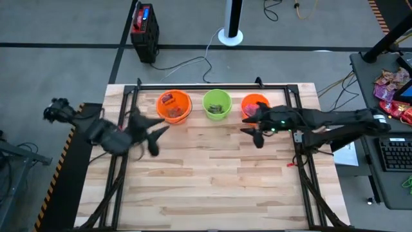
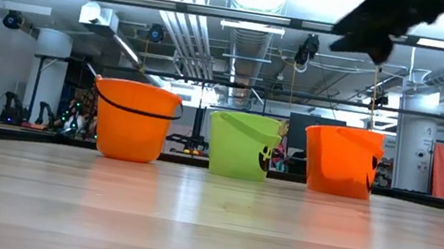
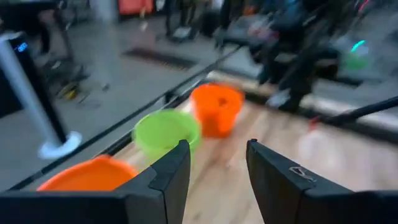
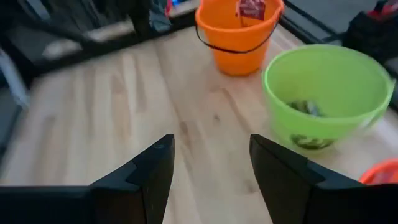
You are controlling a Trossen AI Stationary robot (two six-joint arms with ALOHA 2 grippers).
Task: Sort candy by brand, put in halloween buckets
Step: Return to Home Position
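Three buckets stand in a row on their bases at the table's far edge: an orange bucket (image 1: 174, 106) with red packets (image 4: 250, 9), a lime green bucket (image 1: 217, 104) with small green-and-brown pieces (image 4: 305, 107), and a second orange bucket (image 1: 255, 103) showing some pink inside. My left gripper (image 1: 156, 135) (image 3: 217, 168) is open and empty, above the table near the left orange bucket. My right gripper (image 1: 252, 126) (image 4: 211, 155) is open and empty too, raised just on the near side of the right orange bucket (image 2: 341, 160).
Black frame rails (image 1: 212, 86) run along the far and side edges of the table. The wooden top (image 1: 212, 180) on the near side of the buckets is bare. A heap of pink and red packets (image 1: 391, 87) lies beside a keyboard (image 1: 394, 154) off to the right.
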